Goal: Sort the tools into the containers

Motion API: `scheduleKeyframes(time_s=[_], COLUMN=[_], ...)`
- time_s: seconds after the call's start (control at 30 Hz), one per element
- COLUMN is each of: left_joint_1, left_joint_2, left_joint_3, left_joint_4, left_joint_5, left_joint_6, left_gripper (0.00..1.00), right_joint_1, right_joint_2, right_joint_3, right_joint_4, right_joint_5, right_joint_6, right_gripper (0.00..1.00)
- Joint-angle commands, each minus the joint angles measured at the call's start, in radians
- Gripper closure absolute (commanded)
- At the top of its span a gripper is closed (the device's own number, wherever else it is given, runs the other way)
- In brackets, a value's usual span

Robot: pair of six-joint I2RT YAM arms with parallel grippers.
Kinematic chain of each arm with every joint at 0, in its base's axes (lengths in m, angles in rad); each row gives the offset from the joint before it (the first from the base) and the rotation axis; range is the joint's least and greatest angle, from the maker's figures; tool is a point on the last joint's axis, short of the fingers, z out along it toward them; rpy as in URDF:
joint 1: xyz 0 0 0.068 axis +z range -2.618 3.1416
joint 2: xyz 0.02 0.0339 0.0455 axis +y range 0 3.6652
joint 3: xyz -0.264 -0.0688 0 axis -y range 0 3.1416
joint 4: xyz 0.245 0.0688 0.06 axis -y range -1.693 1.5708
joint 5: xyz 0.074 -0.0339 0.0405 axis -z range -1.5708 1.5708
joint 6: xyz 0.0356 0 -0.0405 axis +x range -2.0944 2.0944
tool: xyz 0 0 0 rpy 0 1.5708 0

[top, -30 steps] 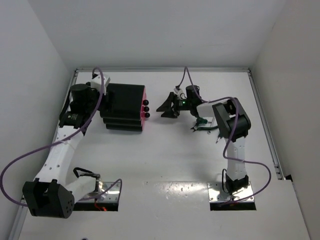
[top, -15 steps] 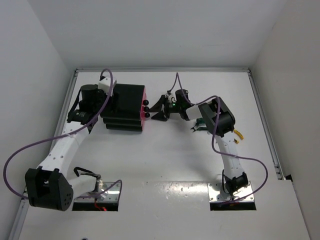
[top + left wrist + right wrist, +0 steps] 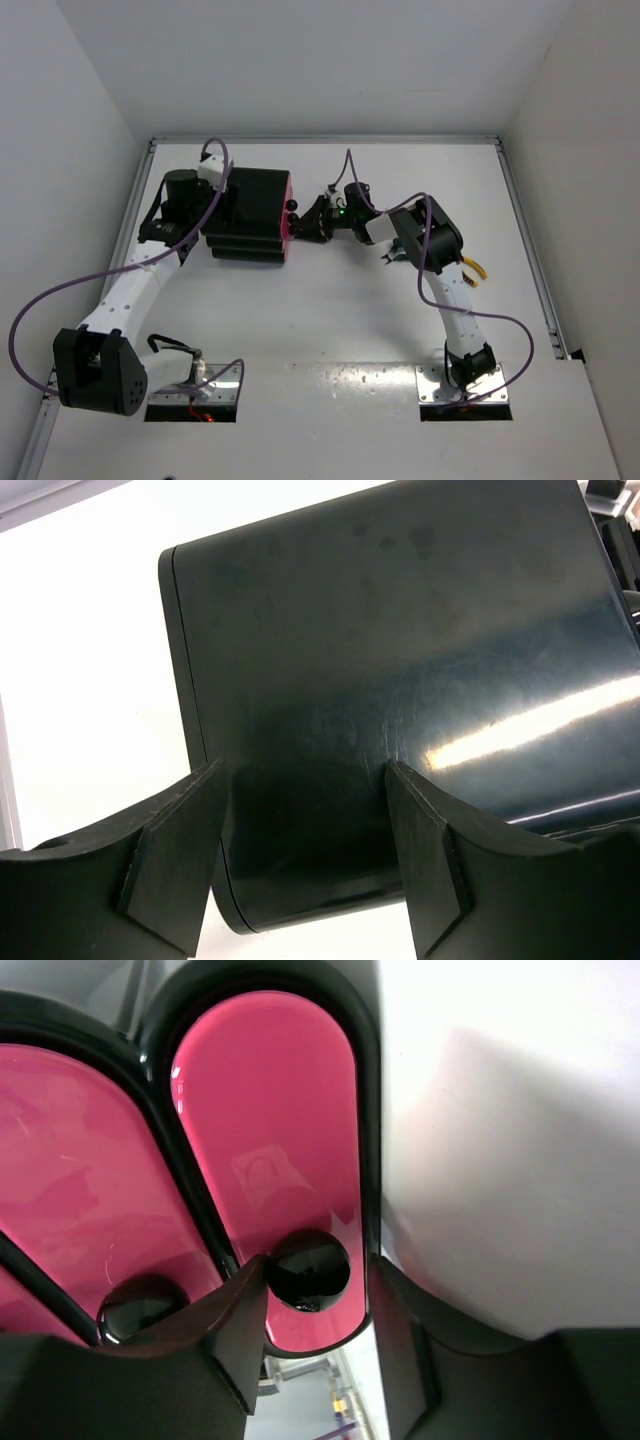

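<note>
Pink drawer [image 3: 265, 1120] of the black chest [image 3: 400, 650]: rigid, glossy, likely light-sliding; pull by its round knob [image 3: 308, 1268], straddled by the open right gripper [image 3: 316, 1295]; left gripper [image 3: 305, 810] open, empty, at chest's rear.

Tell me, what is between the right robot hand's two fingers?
A round black knob on a pink drawer front sits between the right gripper fingers, seen in the right wrist view.

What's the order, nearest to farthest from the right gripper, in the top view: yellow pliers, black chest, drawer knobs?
1. Drawer knobs, at the right gripper's fingertips.
2. Black chest, just left of them.
3. Yellow pliers, far right.
</note>
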Motion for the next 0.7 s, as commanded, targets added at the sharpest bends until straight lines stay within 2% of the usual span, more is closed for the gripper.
scheduleKeyframes(time_s=[0.0, 0.23, 0.67], left_joint_1=[-0.010, -0.010, -0.010], left_joint_2=[0.017, 0.018, 0.027], left_joint_3=[-0.018, -0.018, -0.018], left_joint_4=[0.009, 0.009, 0.009], left_joint_5=[-0.010, -0.010, -0.010], left_joint_6=[-0.005, -0.014, -0.023], left_gripper=[0.30, 0.30, 0.30], right_joint_1=[0.009, -0.012, -0.161], right_joint_2=[-0.001, -0.023, -0.172], right_joint_3=[-0.018, -0.080, -0.220], right_joint_4=[0.014, 0.034, -0.070], right_joint_5=[0.013, 0.013, -0.025], right_joint_6=[0.019, 0.001, -0.143], right_gripper=[0.58, 0.75, 0.79])
